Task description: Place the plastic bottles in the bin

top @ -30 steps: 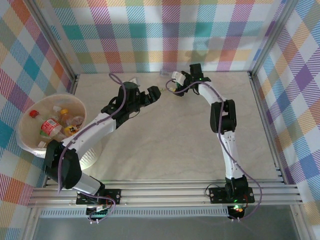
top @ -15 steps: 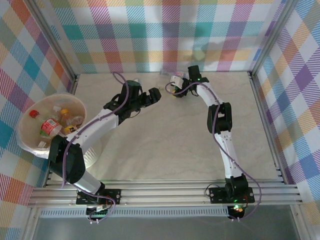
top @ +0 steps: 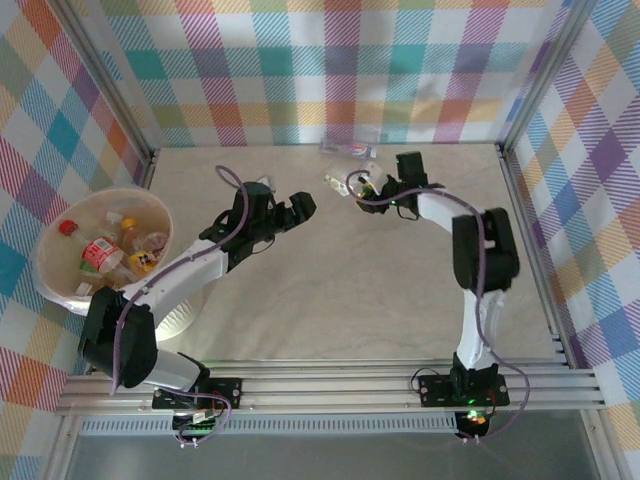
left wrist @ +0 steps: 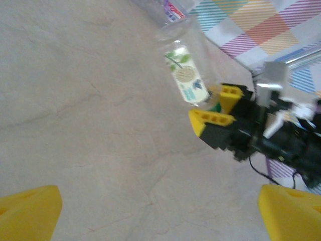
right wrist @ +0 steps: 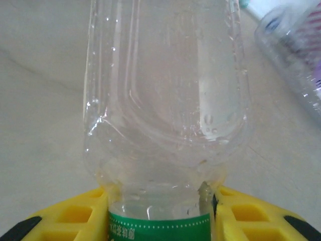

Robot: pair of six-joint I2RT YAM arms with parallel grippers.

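From my right wrist, the clear plastic bottle with a green band [right wrist: 165, 100] runs off the top and bottom edges. A second clear bottle with a purple label [right wrist: 296, 55] is blurred and cropped at right. My yellow left fingertips [left wrist: 27, 213] are cropped at the corners.

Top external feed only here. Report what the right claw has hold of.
Observer: On the right wrist view, the right claw is shut on a clear bottle, pinching its neck at a green band.
Operator: Now the other arm.
Observer: On the left wrist view, the left claw is open, fingers wide apart, with nothing between them.
Operator: Name what's left nearby.
Observer: A second bottle lies just beyond the held one. It is clear with red and purple print.
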